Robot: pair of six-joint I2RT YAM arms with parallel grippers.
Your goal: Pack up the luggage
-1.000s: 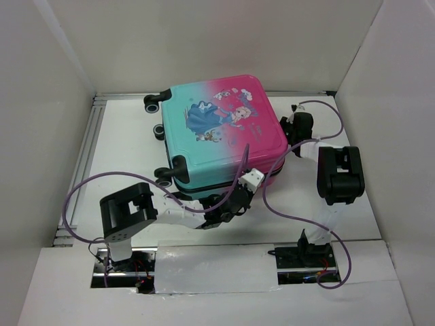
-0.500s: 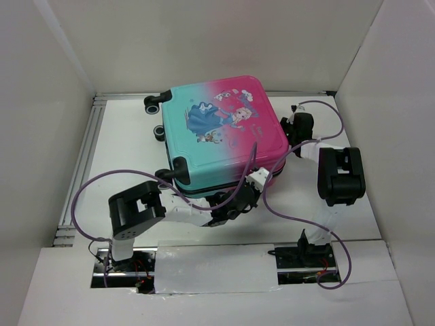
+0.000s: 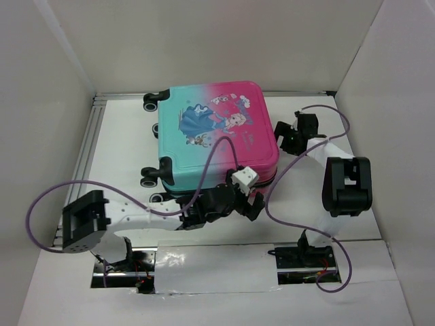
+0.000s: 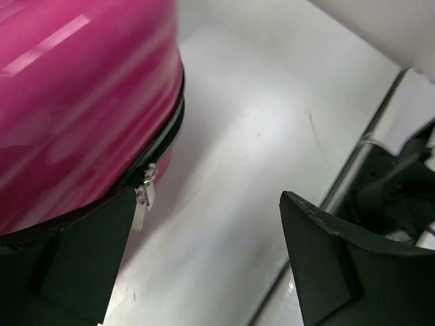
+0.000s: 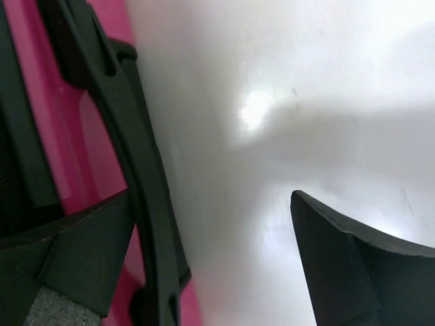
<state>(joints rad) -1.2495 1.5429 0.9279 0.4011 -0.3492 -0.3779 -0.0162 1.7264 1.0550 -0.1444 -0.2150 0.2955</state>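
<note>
The luggage (image 3: 211, 132) lies shut and flat on the white table (image 3: 122, 146), teal half to the left, pink half to the right, black wheels (image 3: 148, 178) on its left side. My left gripper (image 3: 248, 204) stands open at its near right corner; in the left wrist view the pink shell (image 4: 75, 102) and a silver zipper pull (image 4: 145, 193) sit beside the left finger, with nothing between the fingers (image 4: 326, 265). My right gripper (image 3: 284, 136) is open at the luggage's right side, next to its black handle (image 5: 139, 176), and holds nothing.
White walls close the table in on the left, back and right. An aluminium rail (image 3: 85, 156) runs along the left edge. Purple cables (image 3: 211, 163) loop over the luggage's near edge and around both arms.
Both grippers have gone from nearly shut to wide open. The luggage has shifted a little left. The left arm's elbow swung left and its gripper stayed near the corner.
</note>
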